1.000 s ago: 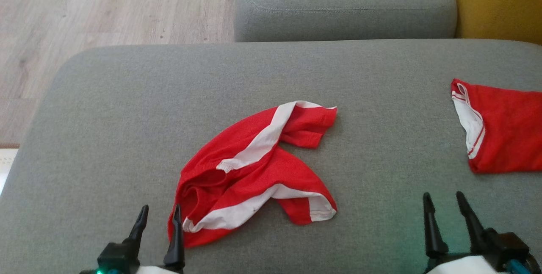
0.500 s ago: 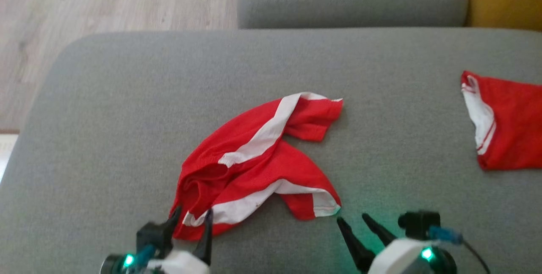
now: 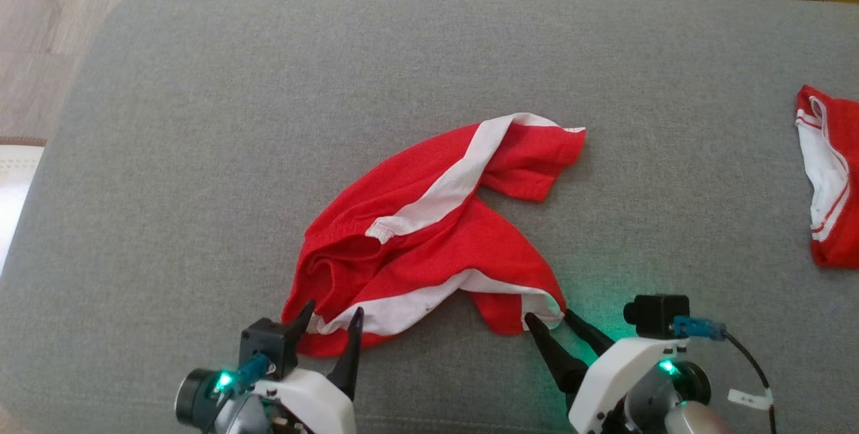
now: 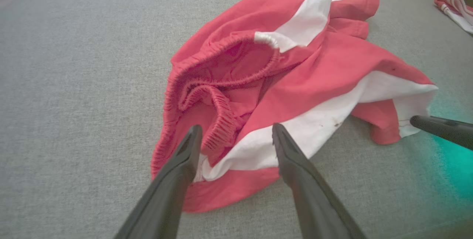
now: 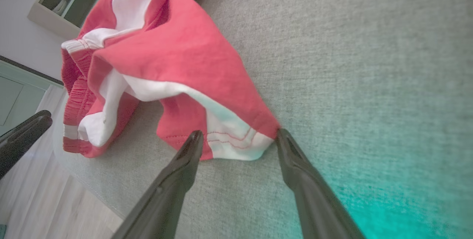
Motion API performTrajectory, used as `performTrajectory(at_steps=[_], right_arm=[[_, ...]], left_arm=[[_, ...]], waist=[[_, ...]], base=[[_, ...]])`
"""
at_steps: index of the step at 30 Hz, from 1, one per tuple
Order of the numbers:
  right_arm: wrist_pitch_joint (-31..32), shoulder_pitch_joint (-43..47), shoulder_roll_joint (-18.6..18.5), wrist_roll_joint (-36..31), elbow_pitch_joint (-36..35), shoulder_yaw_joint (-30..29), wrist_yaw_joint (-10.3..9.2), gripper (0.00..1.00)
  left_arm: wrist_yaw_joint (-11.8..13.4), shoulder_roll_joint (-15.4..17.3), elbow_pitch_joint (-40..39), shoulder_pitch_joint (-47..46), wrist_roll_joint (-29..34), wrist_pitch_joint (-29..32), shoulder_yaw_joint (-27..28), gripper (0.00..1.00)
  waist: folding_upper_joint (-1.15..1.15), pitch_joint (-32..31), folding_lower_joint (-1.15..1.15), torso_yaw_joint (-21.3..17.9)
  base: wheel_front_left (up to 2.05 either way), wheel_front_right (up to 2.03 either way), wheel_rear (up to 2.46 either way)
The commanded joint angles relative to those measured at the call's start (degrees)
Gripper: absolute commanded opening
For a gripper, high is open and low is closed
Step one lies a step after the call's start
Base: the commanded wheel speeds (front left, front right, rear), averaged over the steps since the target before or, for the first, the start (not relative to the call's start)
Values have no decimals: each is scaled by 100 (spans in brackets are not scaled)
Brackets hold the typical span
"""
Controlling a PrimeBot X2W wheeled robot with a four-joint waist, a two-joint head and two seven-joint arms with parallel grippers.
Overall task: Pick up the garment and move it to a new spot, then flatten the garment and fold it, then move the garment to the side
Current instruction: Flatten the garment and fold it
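The garment (image 3: 429, 233) — red shorts with white side stripes — lies crumpled near the middle of a grey cushion (image 3: 201, 119), towards its near edge. Its long axis runs on a diagonal in the head view, from the near left to the far right. The elastic waistband gapes at the near-left end, one leg points away to the far right, and the other leg splays to the near right, ending in a white hem.

The left gripper (image 3: 334, 308) stands wide open at the waistband end and holds nothing. In the left wrist view one fingertip sits by the bunched elastic and the other over the white stripe; whether they press the cloth I cannot tell.

The right gripper (image 3: 547, 315) is also spread wide and has hold of nothing — its two fingertips flank the white hem corner of the near leg, right at the fabric's edge.

A second red garment (image 3: 829, 179) with white trim lies well apart at the cushion's right side. Pale wooden floor (image 3: 40, 18) shows beyond the cushion's far-left corner.
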Motion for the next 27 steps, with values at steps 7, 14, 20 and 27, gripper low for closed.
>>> performTrajectory(at_steps=[7,14,20,27], right_arm=[[-23,-228,-28,60,9,284,43,100],[-38,-213,-28,89,24,373,43,100],[-57,-220,-28,72,14,382,43,100],[-93,-195,-28,110,34,394,43,100]], left_arm=[[-46,91,-284,-250,1,171,63,100],[-2,145,-343,-158,-45,395,48,100],[151,172,-431,-86,-82,546,137,100],[313,265,-837,172,-114,859,218,100]], waist=[[0,29,0,-3],[0,29,0,-70],[0,48,0,-102],[0,-10,0,-125]], base=[[0,0,0],[0,0,0],[0,0,0],[0,0,0]])
